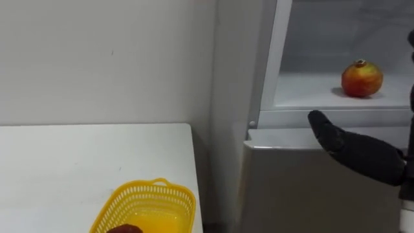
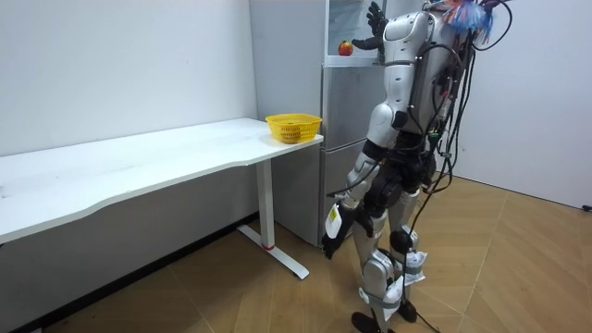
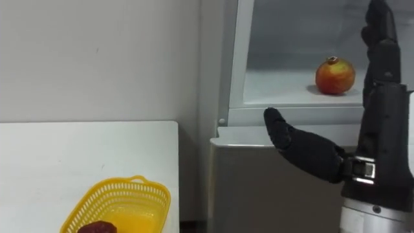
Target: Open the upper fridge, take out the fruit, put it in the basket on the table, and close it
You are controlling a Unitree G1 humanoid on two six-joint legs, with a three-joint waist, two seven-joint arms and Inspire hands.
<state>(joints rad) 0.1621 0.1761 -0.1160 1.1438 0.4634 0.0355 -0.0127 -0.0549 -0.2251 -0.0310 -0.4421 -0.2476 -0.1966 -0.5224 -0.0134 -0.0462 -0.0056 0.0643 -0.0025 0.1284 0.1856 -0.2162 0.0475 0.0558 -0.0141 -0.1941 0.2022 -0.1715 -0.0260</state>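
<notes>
Currently the left hand (image 3: 304,152) is hanging, fingers straight, below the fridge shelf (image 3: 284,97) where the pomegranate (image 3: 335,76) is sitting; the right hand (image 3: 383,58) is standing upright, fingers straight.

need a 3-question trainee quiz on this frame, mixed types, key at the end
1. True or false: the yellow basket on the white table is empty.
2. Where is the pomegranate? A) in the basket B) on the shelf of the open upper fridge compartment C) in the robot's hand
3. Fill in: the right hand, raised in front of the fridge, is ____ (open or shut).

Key
1. False: a dark red item lies in it.
2. B
3. open; it holds nothing.
</notes>
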